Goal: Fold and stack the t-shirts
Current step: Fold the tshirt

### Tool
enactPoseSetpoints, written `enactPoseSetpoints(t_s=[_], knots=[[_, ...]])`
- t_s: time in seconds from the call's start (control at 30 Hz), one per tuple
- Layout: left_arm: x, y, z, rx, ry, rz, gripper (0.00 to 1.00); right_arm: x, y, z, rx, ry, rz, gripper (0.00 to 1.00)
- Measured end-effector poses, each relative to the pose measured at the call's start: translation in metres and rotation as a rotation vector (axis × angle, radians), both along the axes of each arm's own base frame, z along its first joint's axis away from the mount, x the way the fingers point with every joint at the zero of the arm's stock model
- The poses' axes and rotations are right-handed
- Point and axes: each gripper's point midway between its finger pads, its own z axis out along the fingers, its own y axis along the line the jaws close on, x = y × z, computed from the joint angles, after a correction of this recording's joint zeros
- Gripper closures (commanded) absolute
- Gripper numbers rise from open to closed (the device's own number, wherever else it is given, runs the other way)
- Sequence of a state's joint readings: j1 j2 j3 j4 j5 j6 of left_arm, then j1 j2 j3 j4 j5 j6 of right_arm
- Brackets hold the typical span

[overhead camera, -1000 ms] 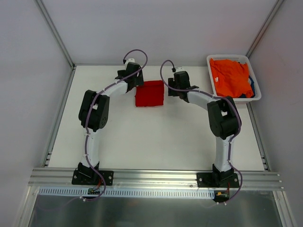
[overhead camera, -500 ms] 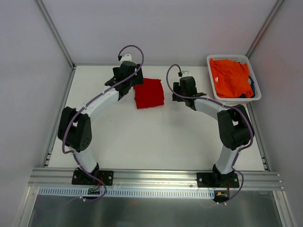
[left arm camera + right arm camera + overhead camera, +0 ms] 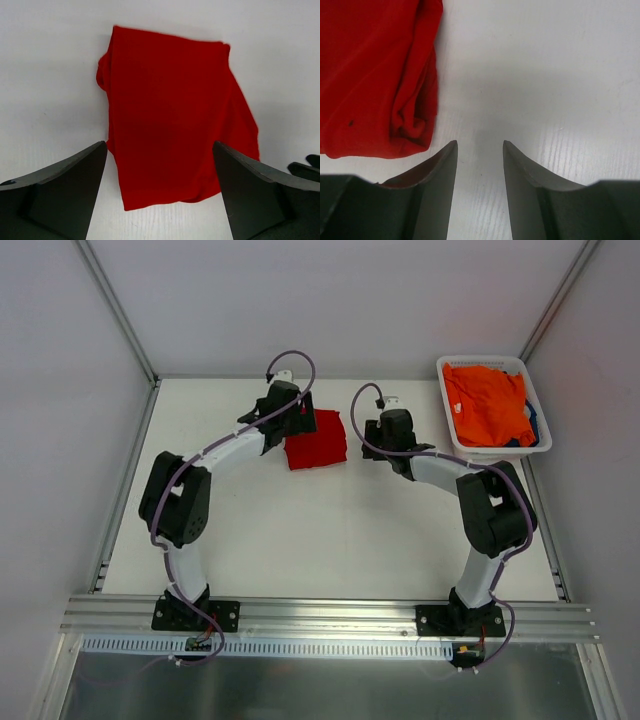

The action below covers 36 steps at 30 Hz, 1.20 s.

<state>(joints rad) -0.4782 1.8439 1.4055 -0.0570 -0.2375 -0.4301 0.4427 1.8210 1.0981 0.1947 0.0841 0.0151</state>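
- At the far middle of the white table lies the red t-shirt, folded into a compact, nearly square packet and flat on the surface.
- The left tool hangs above the left side of this packet; its jaws stand wide apart, one on each side of the red cloth in the left wrist view, and they hold nothing.
- The right tool is over bare table just beside the right edge of the red t-shirt, where the folded layers make a thick rolled rim. Its jaws stand open with only a narrow gap between them, and there is no cloth in this gap.
- In the far right corner stands the white basket, well apart from the red t-shirt.
- The orange t-shirt lies crumpled inside the basket and fills most of it.
- A small piece of dark blue cloth shows at the right side of the basket, under the orange one.
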Motion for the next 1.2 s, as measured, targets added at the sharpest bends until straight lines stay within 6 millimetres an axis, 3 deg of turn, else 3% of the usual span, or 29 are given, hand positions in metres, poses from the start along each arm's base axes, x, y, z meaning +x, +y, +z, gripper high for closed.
enactPoseSetpoints(t_s=[0.13, 0.2, 0.43, 0.53, 0.7, 0.83, 0.87, 0.97, 1.0, 1.1, 1.2], knots=[[-0.002, -0.004, -0.043, 0.004, 0.092, -0.002, 0.12, 0.000, 0.003, 0.000, 0.014, -0.012, 0.011, 0.56], [-0.003, -0.005, -0.052, 0.004, 0.112, 0.004, 0.12, -0.001, 0.003, -0.002, 0.016, -0.009, 0.014, 0.56], [-0.002, -0.001, -0.061, -0.045, 0.143, 0.030, 0.11, -0.005, 0.002, -0.006, 0.016, -0.002, 0.019, 0.56], [-0.003, 0.004, -0.075, -0.075, 0.183, 0.038, 0.11, -0.007, 0.002, -0.005, 0.019, -0.004, 0.021, 0.56], [-0.009, 0.006, -0.104, -0.108, 0.258, 0.054, 0.11, -0.009, 0.003, 0.005, 0.036, -0.021, 0.028, 0.56], [-0.006, 0.000, -0.108, -0.153, 0.273, 0.033, 0.18, -0.011, 0.004, 0.015, 0.052, -0.037, 0.031, 0.56], [-0.005, -0.002, -0.108, -0.169, 0.274, 0.025, 0.36, -0.010, 0.004, 0.018, 0.057, -0.043, 0.033, 0.56], [-0.002, -0.010, -0.112, -0.226, 0.293, 0.007, 0.68, -0.010, 0.005, 0.026, 0.067, -0.057, 0.033, 0.56], [-0.001, -0.013, -0.115, -0.240, 0.299, 0.002, 0.86, -0.010, 0.005, 0.029, 0.070, -0.063, 0.034, 0.56], [0.001, -0.016, -0.116, -0.267, 0.305, -0.007, 1.00, -0.010, 0.005, 0.037, 0.078, -0.079, 0.034, 0.56], [0.002, -0.016, -0.114, -0.275, 0.308, -0.010, 1.00, -0.011, 0.005, 0.044, 0.086, -0.093, 0.034, 0.56]])
